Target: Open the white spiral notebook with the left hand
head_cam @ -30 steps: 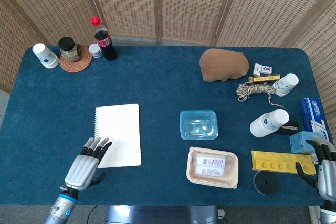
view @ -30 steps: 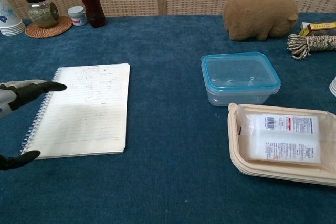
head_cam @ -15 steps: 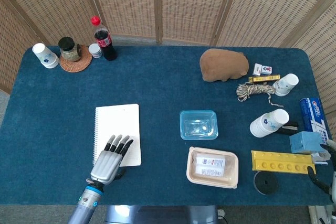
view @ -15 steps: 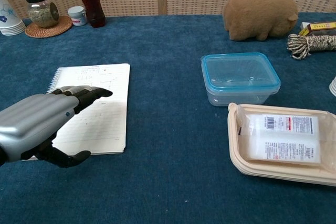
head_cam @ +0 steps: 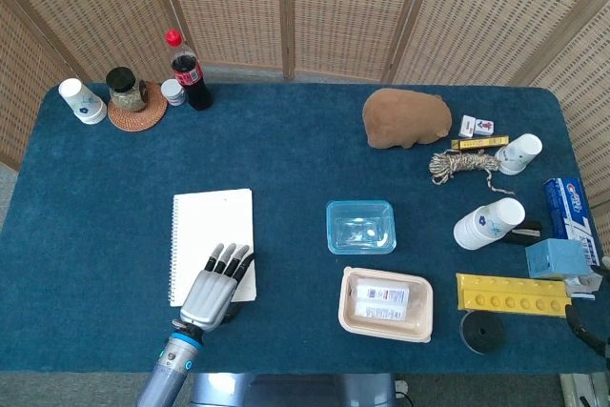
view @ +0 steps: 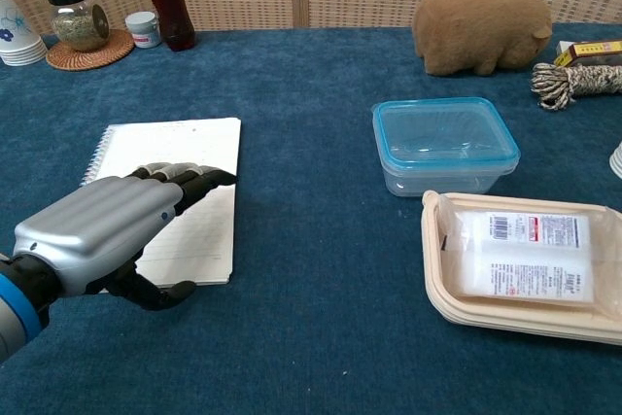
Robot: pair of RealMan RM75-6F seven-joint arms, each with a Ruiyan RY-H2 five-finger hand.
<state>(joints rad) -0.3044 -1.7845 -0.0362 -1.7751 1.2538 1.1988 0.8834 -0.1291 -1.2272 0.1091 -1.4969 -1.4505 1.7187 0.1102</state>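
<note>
The white spiral notebook point(head_cam: 212, 235) lies flat on the blue table, its spiral along the left edge, and faint writing shows on its top sheet point(view: 190, 148). My left hand point(head_cam: 217, 288) hovers over the notebook's near right part with its fingers stretched forward together. In the chest view the left hand point(view: 112, 230) covers much of the page, and its thumb hangs apart just past the near edge. It holds nothing. Of my right hand only a dark sliver point(head_cam: 583, 323) shows at the right border.
A clear box with a blue lid point(head_cam: 360, 226) and a beige food tray point(head_cam: 385, 304) sit right of the notebook. A brown plush point(head_cam: 406, 118), rope, cups and a yellow tray point(head_cam: 515, 293) stand further right. A cola bottle point(head_cam: 191, 71) and a jar stand far left.
My left hand has moved rightward from the notebook's left side to over its near right part. The right hand has slid almost out of the frame at the lower right.
</note>
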